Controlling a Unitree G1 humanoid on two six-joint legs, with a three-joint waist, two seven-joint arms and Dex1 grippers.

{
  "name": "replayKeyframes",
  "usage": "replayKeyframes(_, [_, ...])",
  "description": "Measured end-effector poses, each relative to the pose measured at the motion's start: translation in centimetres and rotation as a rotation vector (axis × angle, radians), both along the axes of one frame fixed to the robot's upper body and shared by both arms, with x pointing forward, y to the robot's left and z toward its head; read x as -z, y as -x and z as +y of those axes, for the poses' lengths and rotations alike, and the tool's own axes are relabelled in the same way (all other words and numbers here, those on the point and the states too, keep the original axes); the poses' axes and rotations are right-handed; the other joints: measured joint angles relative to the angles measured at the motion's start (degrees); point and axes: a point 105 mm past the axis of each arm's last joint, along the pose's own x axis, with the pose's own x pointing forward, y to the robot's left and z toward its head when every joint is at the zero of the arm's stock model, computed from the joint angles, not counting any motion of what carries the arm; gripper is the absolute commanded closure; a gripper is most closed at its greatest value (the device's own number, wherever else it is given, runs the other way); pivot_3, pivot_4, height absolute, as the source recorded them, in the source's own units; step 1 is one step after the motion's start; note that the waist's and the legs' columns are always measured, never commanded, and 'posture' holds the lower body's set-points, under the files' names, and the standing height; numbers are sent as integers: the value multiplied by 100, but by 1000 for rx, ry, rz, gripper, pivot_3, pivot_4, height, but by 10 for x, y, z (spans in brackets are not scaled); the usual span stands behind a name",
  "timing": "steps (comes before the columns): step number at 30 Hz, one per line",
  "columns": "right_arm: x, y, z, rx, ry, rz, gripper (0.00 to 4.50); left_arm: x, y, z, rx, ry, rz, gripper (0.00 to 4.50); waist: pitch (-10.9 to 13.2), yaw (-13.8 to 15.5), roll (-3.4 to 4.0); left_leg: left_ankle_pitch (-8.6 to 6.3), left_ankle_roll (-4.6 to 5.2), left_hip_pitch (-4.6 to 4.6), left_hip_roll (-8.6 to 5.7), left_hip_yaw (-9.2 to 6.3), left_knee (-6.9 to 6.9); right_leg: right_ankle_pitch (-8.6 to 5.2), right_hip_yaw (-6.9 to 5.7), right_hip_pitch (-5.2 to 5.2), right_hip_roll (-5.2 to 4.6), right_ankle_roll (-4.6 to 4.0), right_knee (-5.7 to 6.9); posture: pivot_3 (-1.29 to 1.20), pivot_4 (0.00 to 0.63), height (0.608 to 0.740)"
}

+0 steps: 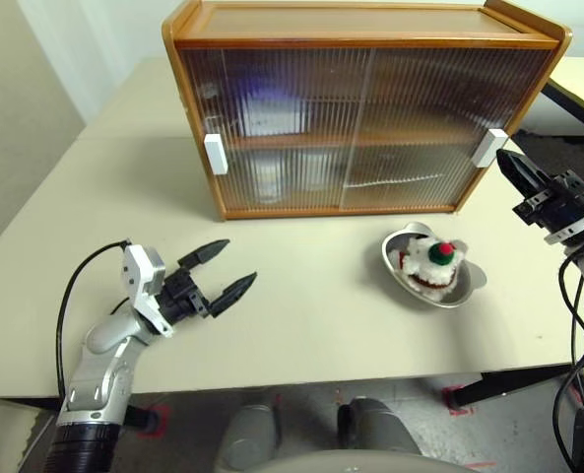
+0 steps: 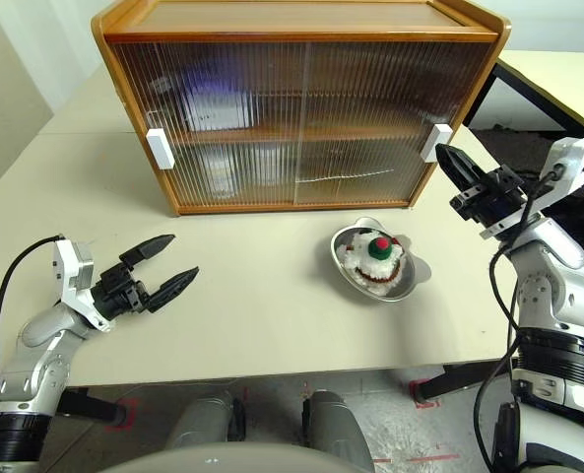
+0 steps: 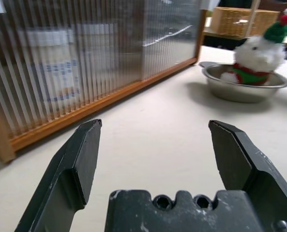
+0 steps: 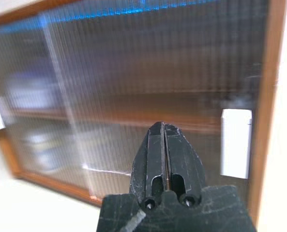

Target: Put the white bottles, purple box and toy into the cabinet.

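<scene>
The cabinet (image 1: 365, 34) stands at the back of the table with both ribbed sliding doors closed. Behind the left door a lavender blur, the purple box (image 1: 262, 110), sits on the upper shelf. Two pale blurs with blue print, the white bottles (image 3: 56, 72), stand on the lower shelf. The toy (image 1: 432, 264), white plush with a green hat, lies in a steel bowl (image 1: 471, 286) in front of the right door. My left gripper (image 1: 237, 262) hovers open and empty over the table's front left. My right gripper (image 1: 505, 158) is shut, its tip beside the right door's white handle (image 1: 489, 148).
The left door's white handle (image 1: 215, 154) sits near the cabinet's left edge. A second table (image 1: 582, 84) stands beyond the cabinet on the right. A wicker basket (image 3: 237, 19) shows far behind the toy. The table's front edge runs just below the left gripper.
</scene>
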Motion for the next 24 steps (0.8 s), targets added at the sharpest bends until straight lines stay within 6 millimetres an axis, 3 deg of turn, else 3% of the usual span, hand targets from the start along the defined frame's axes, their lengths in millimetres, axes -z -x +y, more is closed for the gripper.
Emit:
replayKeyframes(7, [13,-14,3,67,39,56,4462,-22,11,-22,94,46,-43,0,-2,-2,6,2,3,0,-1,1,1,1,0,2,-1,2,0,167,0,740])
replayKeyframes(11, [12,-23,-7,144,49,55,4462,-25,14,-27,116,46,-37,0,-1,-2,10,3,5,1,-1,1,1,1,-1,4,1,2,0,171,0,740])
replayKeyframes(24, [15,-27,-38,335,43,73,4462,-22,13,-24,112,26,-38,0,-3,-13,16,4,7,3,-2,2,1,1,2,5,1,2,1,167,0,740])
